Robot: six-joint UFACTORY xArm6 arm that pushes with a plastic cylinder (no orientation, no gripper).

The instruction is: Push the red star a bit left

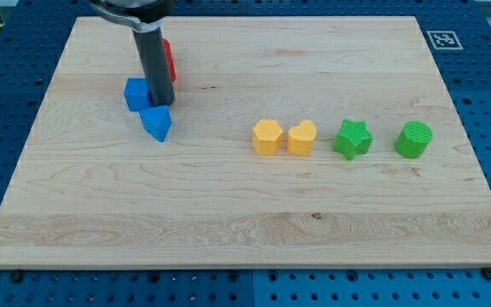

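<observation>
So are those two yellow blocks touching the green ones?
No, the yellow blocks sit side by side, but bare wood separates them from the green star on their right.

Right of the red block (169, 60), which is one of its kind and half hidden, sit two yellow blocks (268, 136) and two green blocks (352, 139). Two blue blocks (137, 94) lie just below it.
</observation>
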